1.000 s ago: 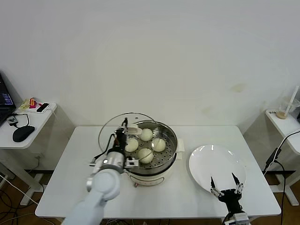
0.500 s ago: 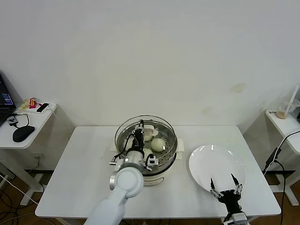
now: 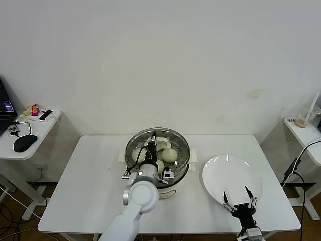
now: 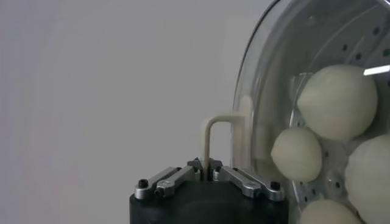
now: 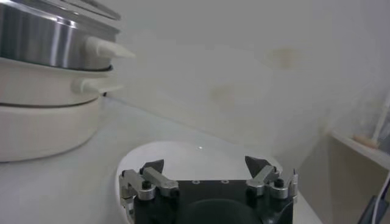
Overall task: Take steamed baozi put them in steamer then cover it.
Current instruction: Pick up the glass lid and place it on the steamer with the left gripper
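The steamer (image 3: 176,177), a shiny steel pot on a cream-white base, stands mid-table; its side also shows in the right wrist view (image 5: 42,36). Several off-white baozi (image 3: 170,154) lie on its perforated tray, seen through the glass in the left wrist view (image 4: 337,102). The clear glass cover (image 3: 176,141) lies level over the pot; I cannot tell whether its rim (image 4: 245,115) rests on it. My left gripper (image 3: 153,144) is shut on the cover's cream-white bar handle (image 4: 207,137). My right gripper (image 3: 238,200) stands open at the table's front right, with nothing between its fingers.
A flat white plate (image 3: 231,173) lies right of the steamer, under my right gripper (image 5: 205,163). A side table (image 3: 30,131) with a mouse and small items stands at the left. Another side table (image 3: 306,131) holding a cup is at the right.
My left gripper has carried the cover from the left side of the steamer rightward until it lies over the pot. The right arm has stayed put.
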